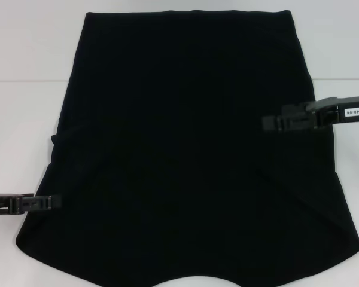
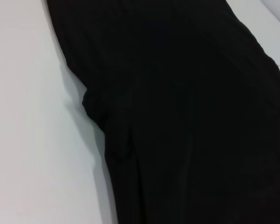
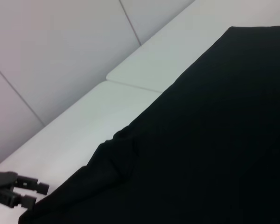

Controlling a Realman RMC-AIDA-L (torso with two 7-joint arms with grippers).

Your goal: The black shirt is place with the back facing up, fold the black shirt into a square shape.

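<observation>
The black shirt (image 1: 185, 149) lies flat on the white table (image 1: 24, 119) and covers most of the head view, its long sides turned inward; no lettering shows. My left gripper (image 1: 58, 202) is low at the shirt's left edge near the front, open, with nothing between its fingers; it also shows in the right wrist view (image 3: 39, 195). My right gripper (image 1: 266, 123) reaches in over the shirt's right part, open and holding nothing. The left wrist view shows the shirt (image 2: 191, 116) with a small bulge on its edge. The right wrist view shows the shirt (image 3: 214, 140) and the same edge fold.
Bare white table (image 2: 28, 140) runs along both sides of the shirt and behind it. A seam between table sections (image 3: 130, 86) and grey wall panels (image 3: 60, 46) show in the right wrist view. The shirt's front hem runs off the head view's lower edge.
</observation>
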